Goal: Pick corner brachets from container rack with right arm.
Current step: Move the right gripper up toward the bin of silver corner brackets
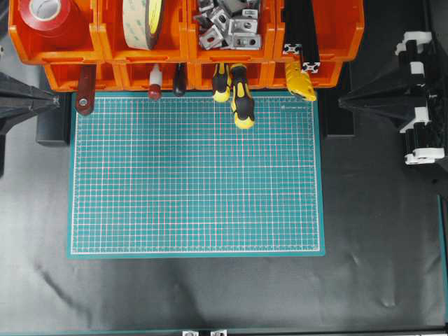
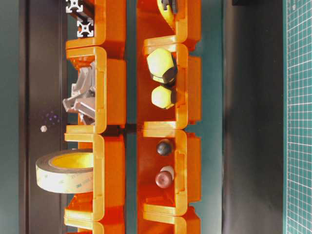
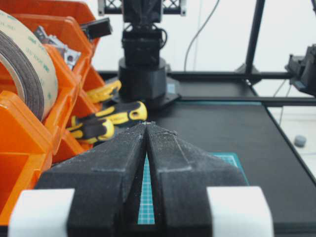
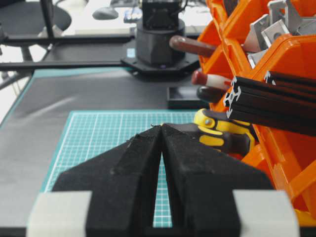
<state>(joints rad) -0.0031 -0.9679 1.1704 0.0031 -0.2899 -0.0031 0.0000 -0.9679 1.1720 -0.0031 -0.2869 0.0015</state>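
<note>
Looking down from overhead, I see the green cutting mat [image 1: 196, 175] filling the middle of the black table [image 1: 378, 280], with the orange container rack [image 1: 185, 49] running along its far edge. My right arm [image 1: 406, 91] is parked off the mat's right side, the left arm [image 1: 21, 101] mirrored on the other side. The right gripper [image 4: 161, 127] has its fingers pressed together with nothing between them; the left gripper [image 3: 146, 124] is likewise closed and empty. The corner brachets [image 1: 227, 24] lie heaped in the upper row's third bin from the left, ahead of and to the left of my right gripper, which I judge the nearer one. I'd expect to open up, swing inward and reach over the screwdriver handles [image 1: 238, 98].
</note>
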